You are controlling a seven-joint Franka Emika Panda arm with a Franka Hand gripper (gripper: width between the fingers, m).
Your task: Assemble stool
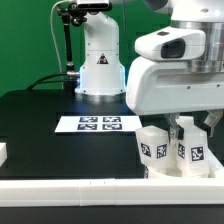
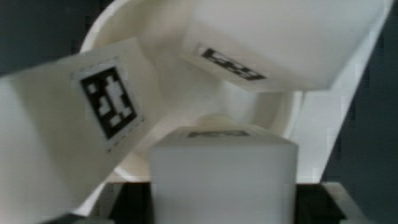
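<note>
My gripper (image 1: pixel 188 128) hangs at the exterior view's right, over a cluster of white tagged stool parts by the front rail. In the wrist view the gripper (image 2: pixel 217 203) is shut on a plain white leg block (image 2: pixel 217 165), with a dark finger (image 2: pixel 132 202) on each side of it. That block stands upright in the exterior view (image 1: pixel 192 150). Another tagged leg block (image 1: pixel 153 148) stands just beside it and leans close in the wrist view (image 2: pixel 98 95). The rounded seat disc (image 2: pixel 249 40) with a tag lies right under them. It is mostly hidden in the exterior view.
The marker board (image 1: pixel 98 124) lies mid-table in front of the robot base (image 1: pixel 98 70). A long white rail (image 1: pixel 90 190) runs along the front edge. A small white block (image 1: pixel 3 152) sits at the exterior view's left edge.
</note>
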